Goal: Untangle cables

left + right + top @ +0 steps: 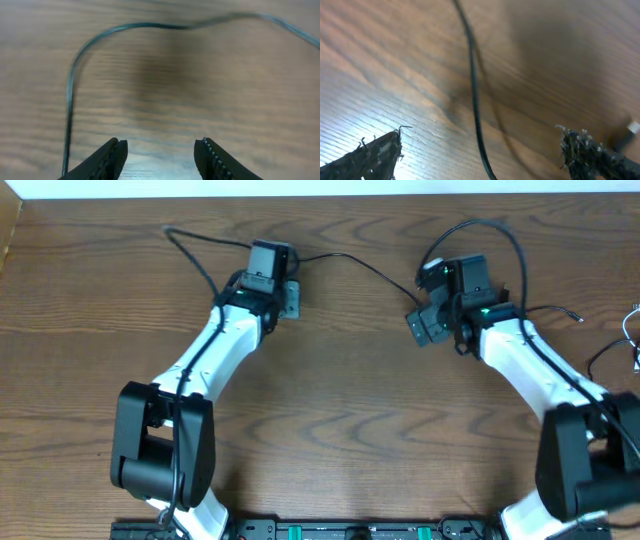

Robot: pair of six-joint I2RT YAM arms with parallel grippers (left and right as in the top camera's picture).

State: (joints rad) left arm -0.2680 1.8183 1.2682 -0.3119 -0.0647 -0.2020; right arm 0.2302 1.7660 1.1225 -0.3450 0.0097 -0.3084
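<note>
On the left wrist camera, the left claw (160,143) points down at the wooden table (165,95). It is partly open and grips nothing, with only bare wood showing in the gap. The black cable (72,80) comes up from the lower left just outside the left-hand tip. I cannot tell whether it brushes that tip. From there it bends and runs across the top of the picture to the right edge, well ahead of the claw.

On the right wrist camera (blurred, so I read it with care), the right claw (480,133) is held wide apart. The same black cable lies on the table and runs from the top of the picture down through the gap, clear of both tips. The claw is not pinching it.

From overhead, the left arm (215,345) rises from its base at the near left and slants toward the far middle, with its wrist bent down to the table. The right arm (535,355) mirrors it from the near right. The black cable links the two wrists. It shows from the left wrist and sags across to the right one. A second black cable (570,313) and a white cable (635,330) lie at the right edge, beyond the right arm and apart from both claws.
</note>
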